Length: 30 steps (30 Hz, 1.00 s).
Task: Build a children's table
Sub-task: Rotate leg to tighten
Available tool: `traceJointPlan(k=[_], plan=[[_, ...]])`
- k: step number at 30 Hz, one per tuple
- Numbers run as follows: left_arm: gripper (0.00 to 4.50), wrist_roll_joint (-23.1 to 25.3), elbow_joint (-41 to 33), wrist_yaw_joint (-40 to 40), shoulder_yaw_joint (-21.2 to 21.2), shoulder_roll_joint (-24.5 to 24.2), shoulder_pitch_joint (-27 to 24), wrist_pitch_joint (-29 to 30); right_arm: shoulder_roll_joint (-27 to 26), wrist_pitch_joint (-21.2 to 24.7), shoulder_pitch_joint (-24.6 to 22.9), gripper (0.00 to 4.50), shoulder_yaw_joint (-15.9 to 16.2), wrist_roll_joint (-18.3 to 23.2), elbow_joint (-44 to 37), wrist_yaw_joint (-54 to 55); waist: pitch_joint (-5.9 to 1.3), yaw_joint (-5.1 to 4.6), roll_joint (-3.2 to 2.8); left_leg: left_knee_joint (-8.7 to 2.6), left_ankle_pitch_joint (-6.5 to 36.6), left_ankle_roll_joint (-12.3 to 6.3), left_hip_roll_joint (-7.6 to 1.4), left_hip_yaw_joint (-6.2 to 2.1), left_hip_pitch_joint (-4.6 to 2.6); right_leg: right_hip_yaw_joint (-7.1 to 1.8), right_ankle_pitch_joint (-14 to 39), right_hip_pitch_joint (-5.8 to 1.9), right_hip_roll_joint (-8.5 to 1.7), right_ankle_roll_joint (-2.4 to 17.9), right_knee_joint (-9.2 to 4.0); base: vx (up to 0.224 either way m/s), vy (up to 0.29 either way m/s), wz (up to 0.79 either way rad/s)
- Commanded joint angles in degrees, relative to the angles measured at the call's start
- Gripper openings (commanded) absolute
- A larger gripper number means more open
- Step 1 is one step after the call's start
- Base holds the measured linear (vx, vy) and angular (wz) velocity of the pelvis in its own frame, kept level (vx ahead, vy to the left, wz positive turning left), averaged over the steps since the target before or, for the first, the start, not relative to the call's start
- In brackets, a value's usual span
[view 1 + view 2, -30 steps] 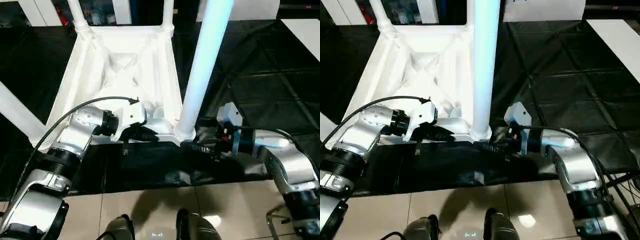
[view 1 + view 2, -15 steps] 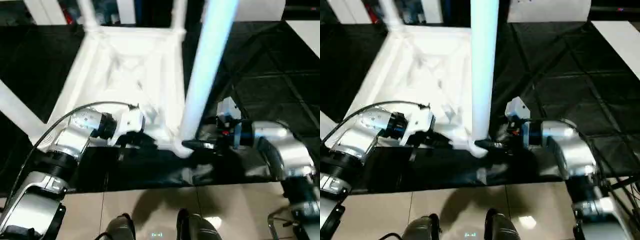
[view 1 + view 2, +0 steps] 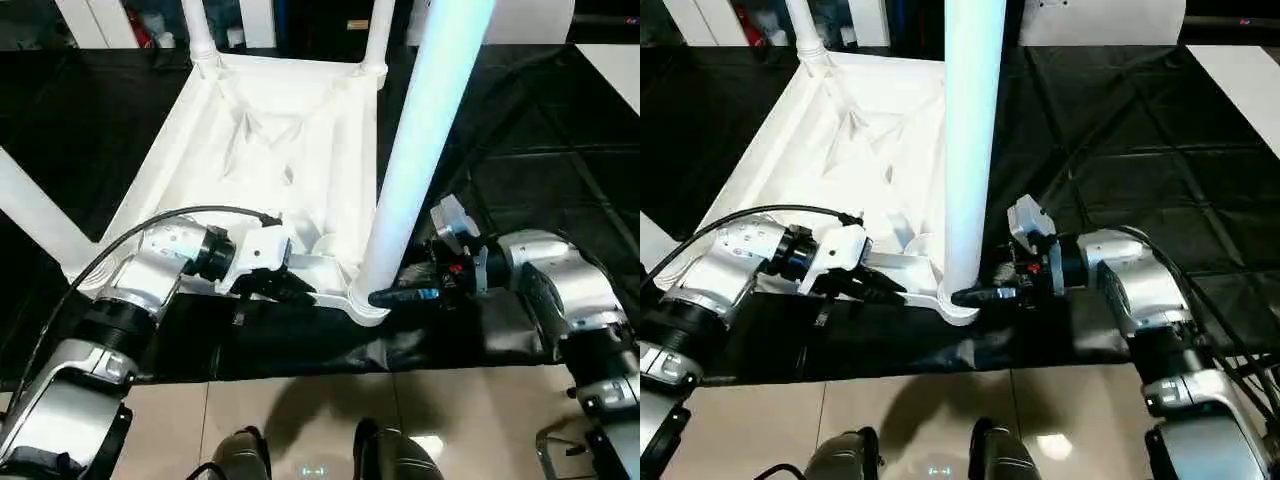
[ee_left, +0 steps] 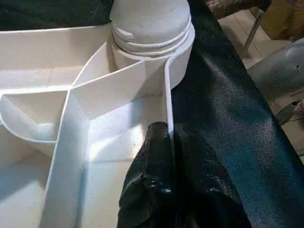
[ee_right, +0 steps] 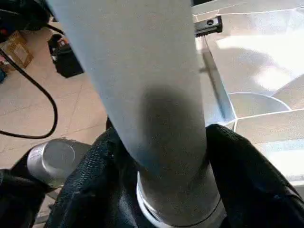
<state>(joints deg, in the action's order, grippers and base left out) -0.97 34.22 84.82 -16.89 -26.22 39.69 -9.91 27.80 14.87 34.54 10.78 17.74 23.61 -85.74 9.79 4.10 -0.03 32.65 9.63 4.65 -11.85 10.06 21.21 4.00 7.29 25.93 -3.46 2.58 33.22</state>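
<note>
Left eye view, read from left to right. At the far left a fitted leg [image 3: 35, 225] slants out of its corner of the children's table [image 3: 270, 150], which lies upside down on black sheeting [image 3: 530, 140], ribbed underside up, with two more legs standing at its far corners. The left tool [image 3: 290, 288] is clenched on the near edge wall [image 4: 167, 114] of the top, one black finger on each side of the thin rib, just beside the near right corner socket [image 4: 152, 52]. This hold probably serves to steady the top against twisting while the last leg is worked in.

Right of it, the near right leg [image 3: 425, 130] stands upright in that socket, its grooved collar seated at the rim. The right tool [image 3: 400, 297] is clasped around the foot of this leg, a finger [image 5: 90, 175] on either flank just above the socket. A grasp this low suits turning or pressing the leg home, since it acts close to the joint.

Against the picture of one second before, the table top sits differently in the frame, so it has turned a little. The right forearm [image 3: 540, 265] now reaches in from a higher, more level angle, and its wrist appears rolled, consistent with a turn of the leg. The left tool keeps its place on the wall.
</note>
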Motion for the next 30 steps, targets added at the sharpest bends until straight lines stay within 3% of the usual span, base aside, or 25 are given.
traceJointPlan(k=[1, 8, 9, 10, 13, 18, 20, 24, 25, 26, 27, 28, 30], plan=[[0.00, 0.5, -0.2, 2.6, -2.2, 0.4, 0.3, -1.1, 0.3, -0.4, 0.6, 2.43, 1.1, -0.1, 0.4, -1.6, -5.44, -0.13, 1.04, -2.61, 5.4, -7.65, -0.68, 0.32, -0.15, -2.63, 14.3, -4.88, -3.61, 12.0, -2.82, 0.000, 0.000, 0.00], [0.00, 0.3, 0.4, 2.5, -2.1, 0.5, 0.5, -0.5, 0.5, -0.3, 1.2, 2.09, 1.6, -0.3, 1.7, -3.7, -5.46, 0.12, 1.01, -2.61, 5.3, -7.83, -0.76, 0.35, -0.29, -2.67, 13.7, -4.79, -3.62, 12.5, -2.75, 0.000, 0.000, 0.00], [0.00, 0.2, 0.5, 2.2, -2.0, 0.6, 0.5, 0.3, 0.5, -0.2, 1.2, 2.08, 1.8, -0.3, 1.8, -4.1, -5.45, 0.12, 1.05, -2.63, 5.2, -7.72, -0.75, 0.33, -0.23, -2.65, 13.8, -4.85, -3.61, 12.3, -2.73, 0.000, 0.000, 0.00], [0.00, 0.0, 0.3, 1.9, -1.8, 0.8, 0.5, 1.6, 0.6, 0.3, 0.9, 2.07, 1.8, 0.0, 1.4, -4.3, -5.35, 0.21, 0.67, -2.66, 5.3, -7.64, -0.77, 0.26, -0.25, -2.64, 13.9, -4.78, -3.65, 12.4, -2.73, 0.000, 0.000, 0.00], [0.00, -0.5, -0.3, 0.6, -1.3, 1.4, 0.4, 4.5, 0.6, 1.6, 0.2, 2.06, 1.6, 0.7, 0.2, -4.0, -5.39, 0.34, 0.80, -2.63, 5.0, -7.78, -0.79, 0.30, -0.32, -2.66, 13.2, -4.79, -3.55, 12.8, -2.74, 0.000, 0.000, 0.00], [0.00, 0.1, -1.6, -8.5, 0.4, 4.9, 1.3, 11.8, 0.3, 7.4, -4.7, 2.05, 0.3, 4.0, -8.2, 0.1, -5.22, 0.89, 0.92, -2.72, 5.4, -7.51, -0.74, 0.27, -0.30, -2.68, 14.6, -4.81, -3.54, 12.1, -3.01, 0.000, 0.000, 0.00], [0.00, -0.4, -2.0, -13.4, 1.8, 7.2, 2.0, 15.9, -1.0, 9.2, -7.7, 2.05, -0.8, 4.8, -12.8, 4.9, -4.81, 0.99, 0.76, -2.82, 7.1, -6.66, -0.70, 0.35, -0.57, -2.72, 18.6, -4.43, -3.56, 10.8, -3.74, 0.000, 0.000, 0.00], [0.00, -1.3, -2.8, -17.6, 3.2, 9.9, 2.6, 20.2, -3.5, 10.2, -10.5, 2.05, -2.2, 3.7, -16.1, 12.5, -4.62, 0.71, 1.17, -3.06, 8.4, -5.42, -0.18, 0.07, -0.17, -2.45, 25.0, -4.77, -3.58, 7.8, -4.44, 0.000, 0.000, 0.00], [0.00, -1.4, -2.9, -18.1, 3.4, 10.2, 2.7, 20.7, -4.0, 10.2, -10.8, 2.05, -2.4, 3.4, -16.3, 13.8, -4.49, 0.58, 0.90, -3.12, 8.5, -5.11, -0.18, 0.03, -0.20, -2.48, 25.9, -4.57, -3.59, 7.2, -4.58, 0.000, 0.000, 0.00], [0.00, -1.4, -3.1, -20.3, 3.9, 11.8, 3.3, 23.1, -7.1, 11.2, -11.7, 2.05, -4.0, 1.9, -16.6, 20.9, -4.40, 0.33, 0.95, -3.14, 9.4, -4.77, -0.07, 0.05, -0.39, -2.38, 28.6, -4.29, -3.62, 6.3, -5.07, 0.000, 0.000, 0.00], [0.00, -1.0, -2.9, -21.7, 4.2, 12.6, 3.7, 24.3, -8.9, 12.0, -11.9, 2.05, -4.9, 1.3, -16.9, 24.3, -4.33, -0.03, 0.95, -3.24, 9.0, -3.86, 0.33, -0.23, 0.11, -2.10, 30.5, -4.75, -3.61, 5.1, -5.10, 0.000, 0.000, 0.00], [0.00, -0.8, -2.9, -22.2, 4.3, 12.9, 3.9, 24.7, -9.5, 12.3, -11.9, 2.05, -5.2, 1.2, -17.1, 25.5, -4.34, -0.32, 1.05, -3.28, 9.1, -3.52, 0.40, -0.22, 0.10, -2.05, 31.3, -4.66, -3.56, 4.5, -5.33, 0.000, 0.000, 0.00], [0.00, -0.1, -2.0, -24.8, 4.7, 14.0, 4.7, 25.8, -12.4, 13.3, -11.6, 2.04, -6.0, 0.6, -17.4, 30.2, -4.36, -1.27, 0.97, -3.16, 9.2, -3.75, 0.73, -0.20, -0.12, -1.96, 32.8, -4.40, -3.42, 3.4, -5.82, 0.000, 0.000, 0.00]])
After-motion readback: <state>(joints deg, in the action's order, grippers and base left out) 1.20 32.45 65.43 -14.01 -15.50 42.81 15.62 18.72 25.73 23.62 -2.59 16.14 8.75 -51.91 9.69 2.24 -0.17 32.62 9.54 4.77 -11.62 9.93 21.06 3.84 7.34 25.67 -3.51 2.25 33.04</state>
